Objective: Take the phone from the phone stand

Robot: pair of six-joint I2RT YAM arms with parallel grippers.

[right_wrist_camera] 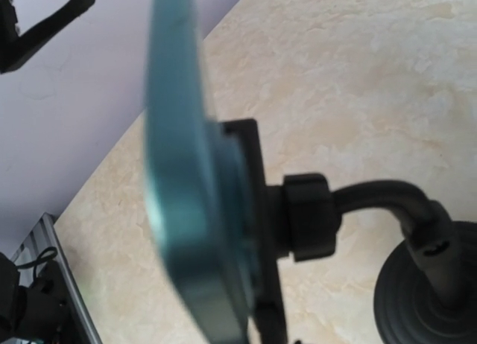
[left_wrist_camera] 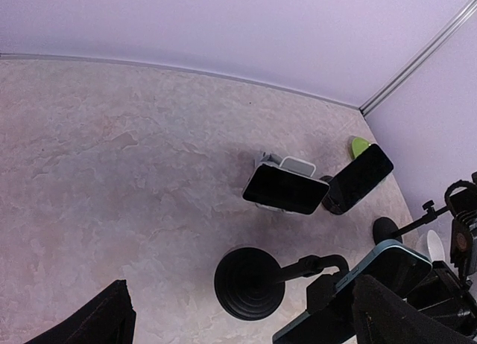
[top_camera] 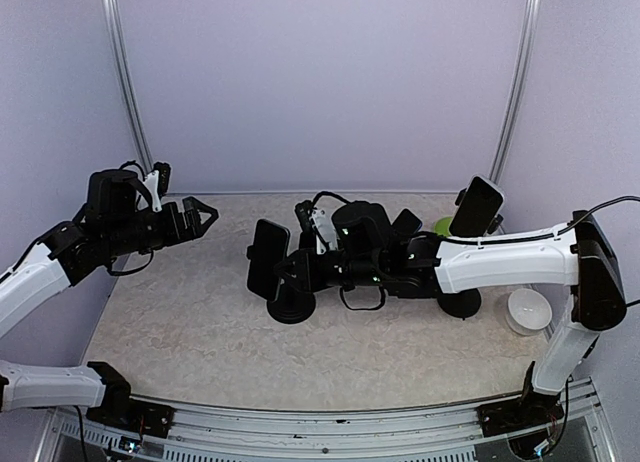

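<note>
Lilac walls (top_camera: 320,82) close in a beige marbled table (top_camera: 180,322). The right gripper (top_camera: 287,270) sits against the phone (top_camera: 266,257) near the table's middle. Whether its jaws grip the phone cannot be told, as the wrist view shows only the teal-edged handset side-on, close to the lens. The phone is on its stand (top_camera: 292,307), clamped upright at the end of a bent black arm rising from a round base. The left gripper (top_camera: 204,220) hangs spread wide above the left edge, holding nothing. Toward the right edge a second phone (top_camera: 476,206) tilts on a second stand (top_camera: 461,303), with a white bowl (top_camera: 527,310) near that stand's base.
</note>
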